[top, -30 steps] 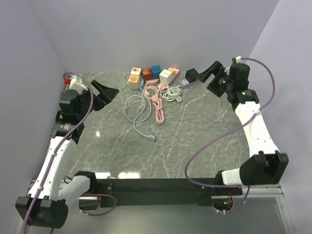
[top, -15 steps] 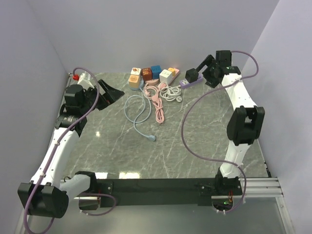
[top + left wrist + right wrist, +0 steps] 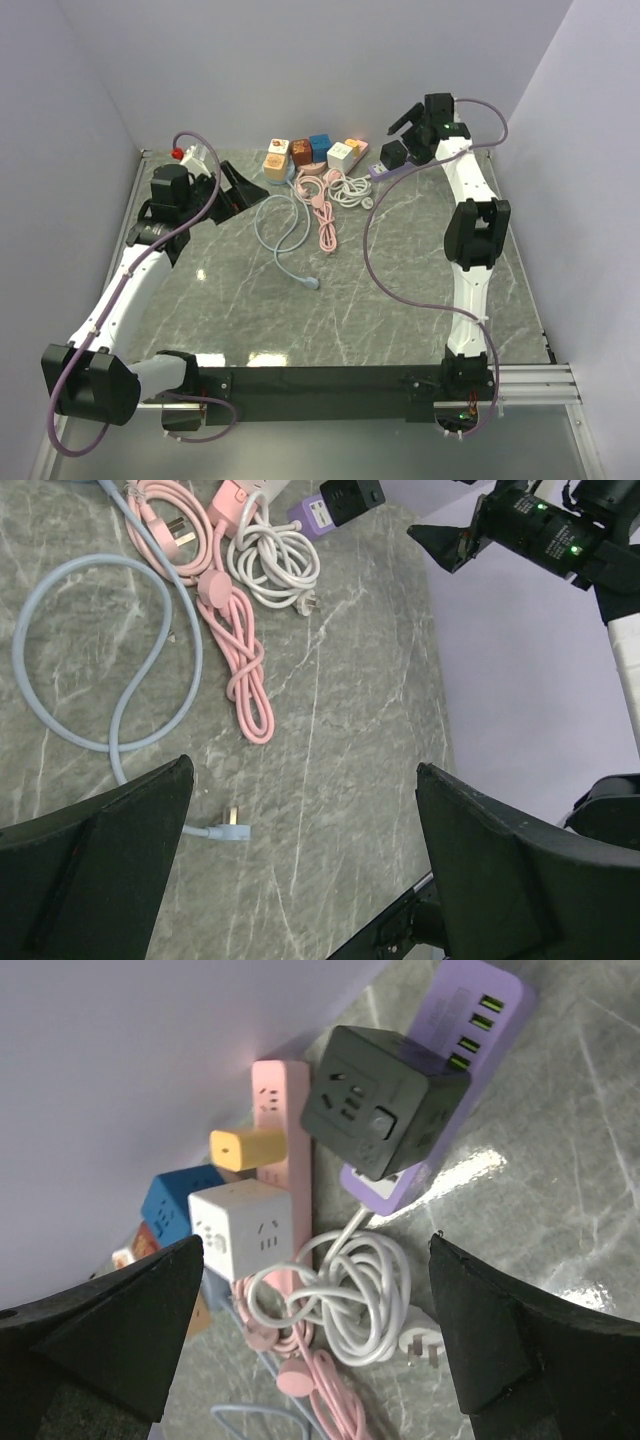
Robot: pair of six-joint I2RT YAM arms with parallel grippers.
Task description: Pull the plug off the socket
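Note:
A black cube plug (image 3: pixel 385 1100) sits in the purple socket strip (image 3: pixel 470 1020) by the back wall. A small yellow plug (image 3: pixel 247 1147) and a white cube (image 3: pixel 240 1230) sit on the pink strip (image 3: pixel 285 1130) beside it. My right gripper (image 3: pixel 316 1242) hovers open above the purple strip's end, just short of the black cube (image 3: pixel 393 154). My left gripper (image 3: pixel 248 195) is open and empty at the left, above the marble near the light-blue cord (image 3: pixel 100 660), well apart from the purple strip (image 3: pixel 318 515).
Blue (image 3: pixel 320 146), brown (image 3: pixel 301 152) and orange (image 3: pixel 275 163) cube sockets stand in a row at the back. A pink cord bundle (image 3: pixel 240 650) and the blue cord's plug (image 3: pixel 228 828) lie mid-table. Walls close in behind and on both sides.
My right arm has swung back and down toward the rear wall, its gripper now over the strips. My left arm has reached forward and to the right, toward the cords.

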